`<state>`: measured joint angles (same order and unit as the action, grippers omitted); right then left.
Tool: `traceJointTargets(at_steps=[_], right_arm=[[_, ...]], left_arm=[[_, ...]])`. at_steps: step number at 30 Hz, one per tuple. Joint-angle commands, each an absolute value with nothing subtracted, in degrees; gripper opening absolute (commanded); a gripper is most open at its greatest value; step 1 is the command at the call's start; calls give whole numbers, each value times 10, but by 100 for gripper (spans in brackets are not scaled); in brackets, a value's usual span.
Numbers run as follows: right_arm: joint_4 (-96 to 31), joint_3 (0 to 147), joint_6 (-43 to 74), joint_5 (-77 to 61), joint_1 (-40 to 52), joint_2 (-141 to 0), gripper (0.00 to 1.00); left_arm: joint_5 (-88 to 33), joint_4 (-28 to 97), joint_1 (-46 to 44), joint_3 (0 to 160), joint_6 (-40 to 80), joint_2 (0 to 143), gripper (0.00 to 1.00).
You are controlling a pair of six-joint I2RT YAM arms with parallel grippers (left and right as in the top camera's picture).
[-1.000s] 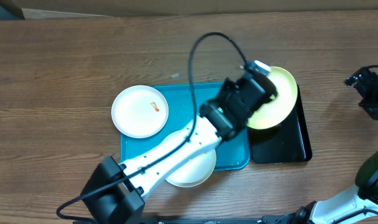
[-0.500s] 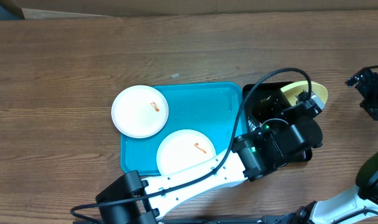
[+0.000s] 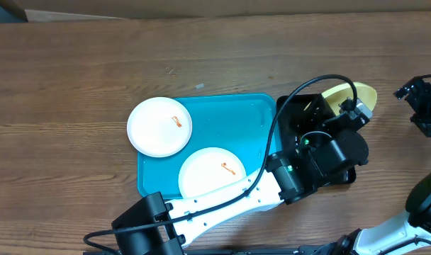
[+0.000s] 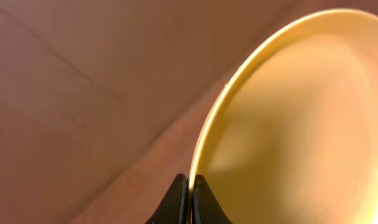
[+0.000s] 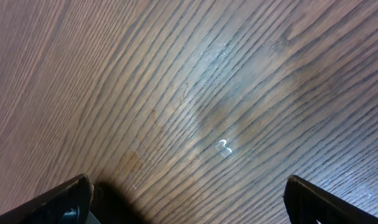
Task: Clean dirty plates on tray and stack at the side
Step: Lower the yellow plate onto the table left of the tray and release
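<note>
The left arm (image 3: 300, 173) is covering most of the yellow-green plate (image 3: 359, 93) from overhead, leaving only a sliver past the wrist, and is also hiding much of the black tray (image 3: 295, 113) and the near edge of one white plate (image 3: 208, 170). In the left wrist view that yellow-green plate is running off the right and bottom edges, blurred, with only the jaws' tips showing. The right arm (image 3: 422, 106) is being cut off by the overhead picture's right edge.

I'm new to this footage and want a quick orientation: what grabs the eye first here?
The left gripper pinches the rim of the yellow-green plate, held tilted at the black tray's far-right corner. Both orange-smeared, the front white plate lies on the turquoise tray and the left white plate overhangs its left edge.
</note>
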<state>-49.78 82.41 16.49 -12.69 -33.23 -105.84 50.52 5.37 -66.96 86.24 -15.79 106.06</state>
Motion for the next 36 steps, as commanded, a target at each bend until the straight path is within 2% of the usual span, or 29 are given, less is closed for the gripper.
traceJointTargets(at_steps=[1, 5, 9, 14, 17, 23, 29, 32, 36], right_arm=[[-496, 835, 168, -130, -331, -1055, 100], [-496, 835, 168, -130, -331, -1055, 100], [-496, 835, 168, -130, -331, -1055, 100], [-496, 835, 168, -130, -331, -1055, 100], [-496, 835, 168, -130, -331, -1055, 100], [-496, 835, 168, -130, -331, -1055, 100], [-496, 835, 168, -130, -331, -1055, 100], [-496, 835, 168, -130, -331, -1055, 100], [-496, 835, 168, -130, -331, -1055, 100]], left_arm=[[401, 97, -653, 875, -34, 1065, 4], [232, 141, -609, 876, 74, 1057, 4], [119, 166, -533, 879, 148, 1027, 4], [-44, 213, -381, 880, 216, 973, 4], [-110, 271, -257, 880, 237, 944, 4], [-132, 391, 2, 880, 247, 929, 4], [-117, 454, 258, 878, 249, 955, 4], [-83, 458, 330, 868, 253, 973, 4], [-44, 458, 379, 859, 254, 1006, 4]])
